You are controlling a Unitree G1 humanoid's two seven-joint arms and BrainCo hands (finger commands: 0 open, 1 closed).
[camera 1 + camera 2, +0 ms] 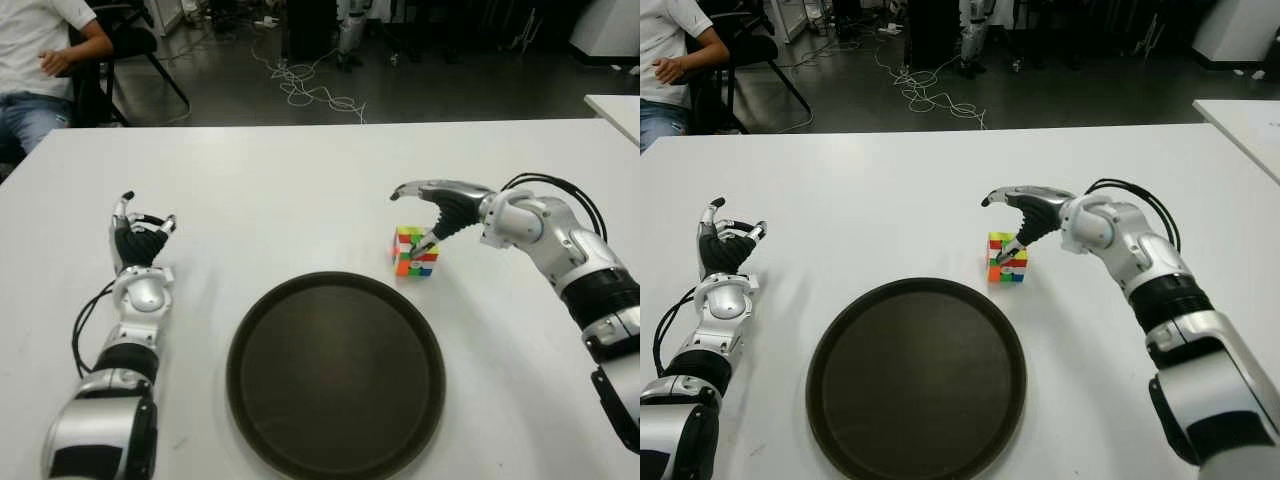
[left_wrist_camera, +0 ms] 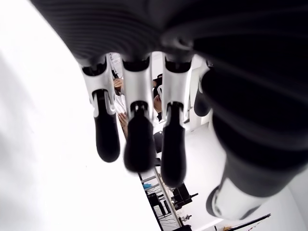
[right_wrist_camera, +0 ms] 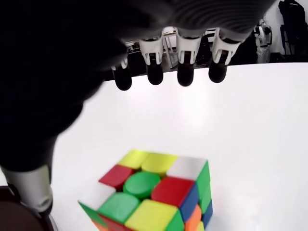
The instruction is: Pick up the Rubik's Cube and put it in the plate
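Plate (image 1: pixel 335 375) empty; right hand (image 1: pixel 432 212) spread over Rubik's Cube (image 1: pixel 416 251), ungrasped.

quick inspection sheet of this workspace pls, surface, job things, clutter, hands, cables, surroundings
surface: white table, bare apart from the job's things
job's things: Rubik's cube on the table beyond the right rim of the round dark plate; plate holds nothing
clutter: nothing seen
hands: right hand over the cube, fingers spread, thumb at its near side, no grasp; left hand idle, left of the plate, fingers relaxed
cables: black cables along both forearms; loose cable on the floor
surroundings: seated person at far left, second table edge at right
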